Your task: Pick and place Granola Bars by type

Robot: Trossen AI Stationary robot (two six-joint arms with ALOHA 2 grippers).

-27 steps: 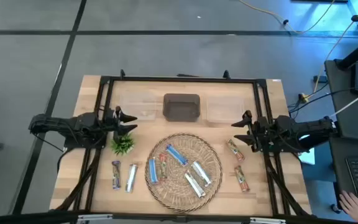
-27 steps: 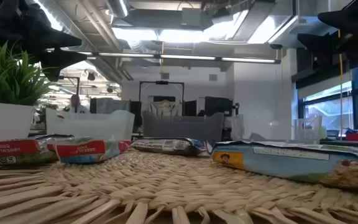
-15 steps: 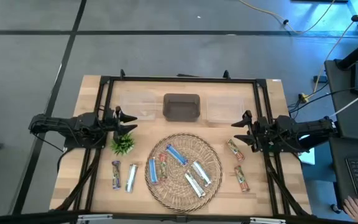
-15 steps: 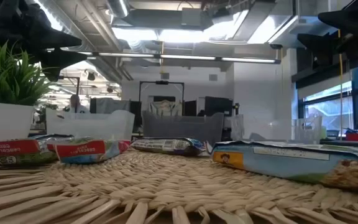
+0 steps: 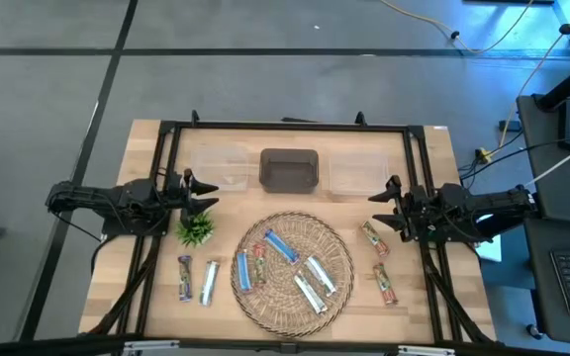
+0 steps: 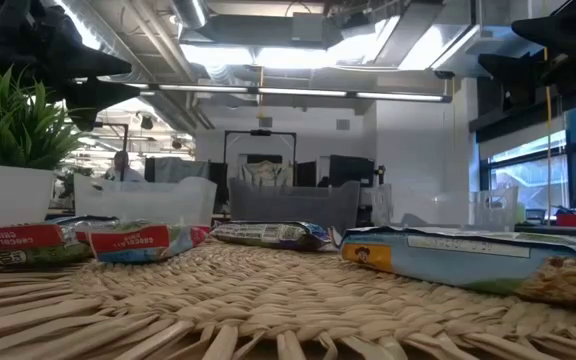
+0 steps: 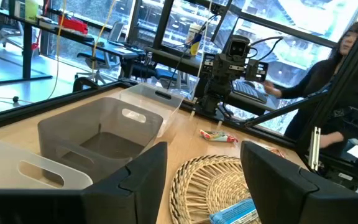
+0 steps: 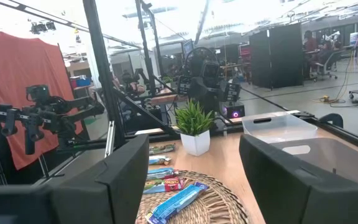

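Observation:
Several granola bars lie flat on the round wicker tray (image 5: 339,282): blue ones (image 5: 279,244), silvery-white ones (image 5: 310,294) and a red-green one (image 5: 260,264). Two bars (image 5: 184,278) lie on the table left of the tray, two brown-red-green bars (image 5: 374,239) to its right. My left gripper (image 5: 201,193) hovers open above the table's left side, beside the plant. My right gripper (image 5: 382,210) hovers open over the right side, above the two bars there. In the wrist views both pairs of fingers stand wide apart with nothing between them.
Three bins stand along the far side: a clear one (image 5: 217,166), a dark grey one (image 5: 289,170) and another clear one (image 5: 357,173). A small green plant (image 5: 196,230) in a white pot stands near the left gripper. A black frame rims the table.

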